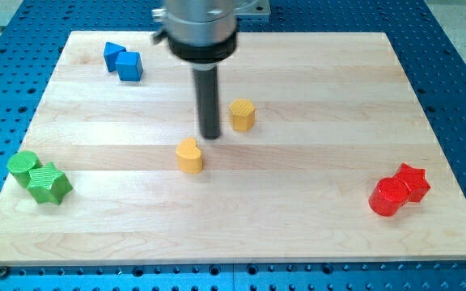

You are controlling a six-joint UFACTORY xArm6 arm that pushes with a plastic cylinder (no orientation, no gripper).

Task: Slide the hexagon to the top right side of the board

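Observation:
The yellow hexagon block [243, 114] lies on the wooden board [298, 178], a little above and right of the middle. My tip [210, 135] is down on the board just left of the hexagon and slightly lower, with a small gap between them. A yellow heart-shaped block [189, 155] lies just below and left of my tip, apart from the hexagon.
Two blue blocks [123, 61] sit at the view's top left. A green cylinder [23, 166] and a green star-like block [49, 183] sit at the left edge. A red cylinder [387, 196] and a red star [412, 183] touch at the lower right.

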